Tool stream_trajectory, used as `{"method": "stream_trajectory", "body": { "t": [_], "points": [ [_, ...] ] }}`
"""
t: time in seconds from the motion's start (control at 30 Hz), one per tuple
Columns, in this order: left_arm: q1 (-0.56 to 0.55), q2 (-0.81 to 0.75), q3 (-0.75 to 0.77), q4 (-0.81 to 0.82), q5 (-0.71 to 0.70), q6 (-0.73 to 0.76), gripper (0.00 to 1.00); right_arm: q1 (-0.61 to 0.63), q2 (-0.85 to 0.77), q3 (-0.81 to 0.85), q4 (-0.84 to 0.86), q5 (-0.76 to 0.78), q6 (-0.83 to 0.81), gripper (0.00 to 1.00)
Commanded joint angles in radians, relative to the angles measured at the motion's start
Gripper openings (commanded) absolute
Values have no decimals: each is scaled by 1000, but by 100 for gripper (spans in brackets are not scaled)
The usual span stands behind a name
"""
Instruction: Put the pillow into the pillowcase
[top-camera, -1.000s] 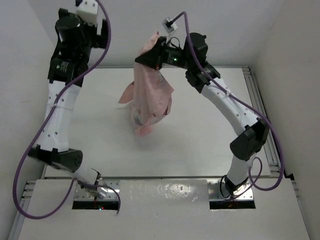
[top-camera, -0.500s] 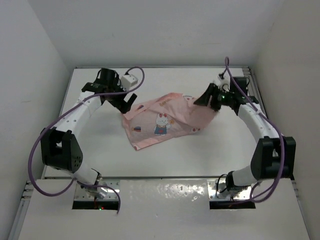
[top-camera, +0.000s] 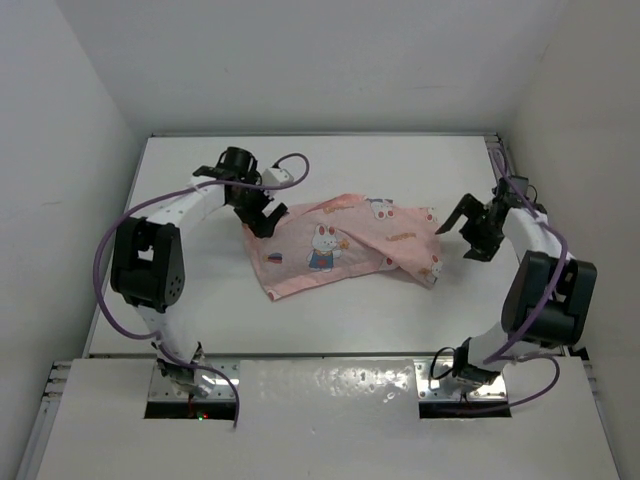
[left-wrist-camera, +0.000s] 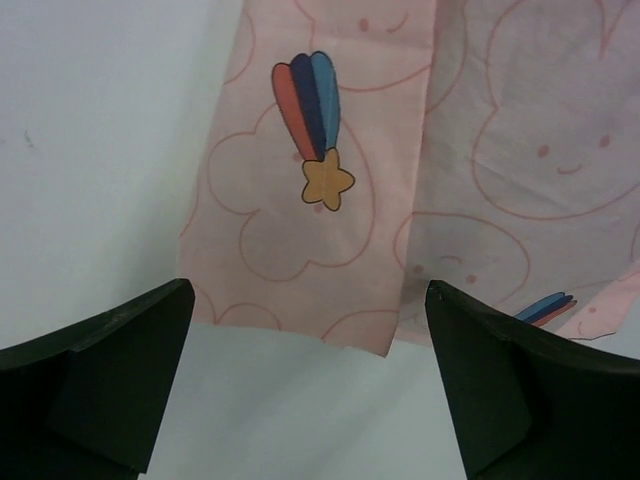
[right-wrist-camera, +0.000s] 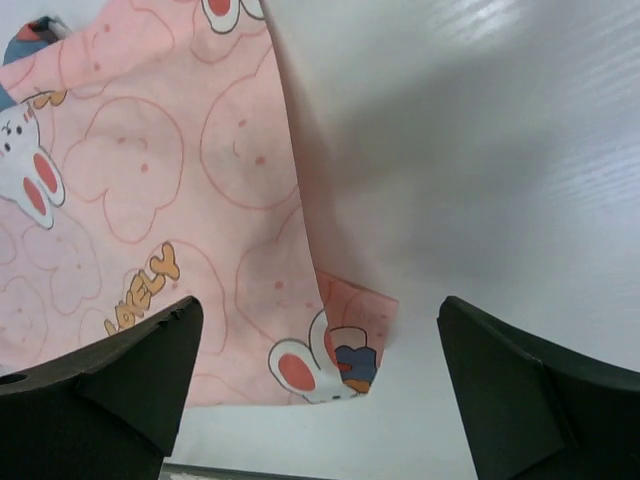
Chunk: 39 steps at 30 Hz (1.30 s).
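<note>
We see the pillowcase (top-camera: 335, 250), pink with white bunnies, lying spread and rumpled at the centre of the frame.

Pink pillowcase (right-wrist-camera: 180, 190) corner beneath wide-spread tool (right-wrist-camera: 318, 302)

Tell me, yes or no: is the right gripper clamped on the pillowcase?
No: the right wrist view shows the right gripper with jaws wide open above the pillowcase, which lies on the table.

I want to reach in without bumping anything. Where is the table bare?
Bare: the table strip between pillowcase and back wall, and the near strip between pillowcase and arm bases. Crowded: the pillowcase's ends, at the left pincer and right pincer.
</note>
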Motion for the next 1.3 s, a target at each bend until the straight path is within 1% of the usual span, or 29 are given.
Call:
{"method": "stream_trajectory", "body": {
  "t": [0.0,0.03,0.07,0.1,0.13,0.2,0.23,0.27,0.3,0.33,0.37,0.43,0.47,0.5,0.53,0.6,0.63,0.77,0.87,0.9,0.97,1.0,1.03,1.07,1.1,1.13,1.17,1.2,1.27],
  "points": [
    [-12,-21,-24,1,50,102,100,-6,-63,-80,82,-8,26,98],
    [-12,-24,-43,3,11,109,99,-6,-23,-71,105,-22,37,98],
    [-10,-26,-53,15,-18,112,96,-2,5,-21,109,-39,43,94],
    [-7,-24,-60,47,-86,106,89,14,38,13,112,-41,53,93],
    [-4,-17,-62,62,-110,101,84,26,108,89,118,-27,62,90],
    [4,-9,-62,102,-168,92,74,75,181,183,109,58,69,89],
    [4,-8,-65,110,-170,101,72,95,253,228,84,99,69,88],
    [1,-6,-70,118,-178,109,68,115,285,319,75,140,68,88],
    [-2,-3,-74,137,-196,109,56,151,313,360,64,227,65,88],
    [-3,3,-85,150,-198,109,48,167,337,384,67,278,60,87],
    [-7,8,-87,154,-202,104,33,194,383,422,75,338,57,87],
    [-6,17,-79,153,-187,100,20,213,445,475,84,396,71,87],
    [-7,18,-70,148,-181,83,10,221,466,490,79,416,82,86],
    [-6,18,-61,144,-175,75,7,222,489,519,75,442,105,83],
    [-7,17,-53,132,-168,70,4,221,509,538,66,453,117,81],
    [-4,17,-21,115,-168,61,3,212,572,581,18,467,163,76],
    [-1,17,-8,99,-168,60,0,210,588,588,10,464,174,75],
    [11,32,53,81,-171,38,0,219,628,578,12,479,204,71],
    [19,48,103,63,-179,14,0,219,667,602,0,486,214,68],
    [19,49,120,55,-178,9,0,213,681,640,-5,475,212,61],
    [22,58,166,30,-179,-5,0,207,707,674,-25,424,209,45],
    [22,60,182,21,-182,-12,0,205,726,694,-34,417,211,23],
    [22,63,211,7,-182,-22,0,204,729,694,-36,392,212,8],
    [22,61,222,0,-184,-26,0,204,726,688,-31,374,215,0],
    [22,61,234,-8,-185,-38,0,202,698,643,-1,339,212,0],
    [25,60,252,-11,-190,-43,0,201,674,606,82,293,208,0],
    [25,61,259,-13,-193,-48,0,201,646,539,114,286,218,0],
    [24,58,266,-22,-199,-52,0,199,587,509,142,282,224,0],
    [24,57,285,-28,-214,-58,0,192,527,469,214,271,223,0]
  ]
}}
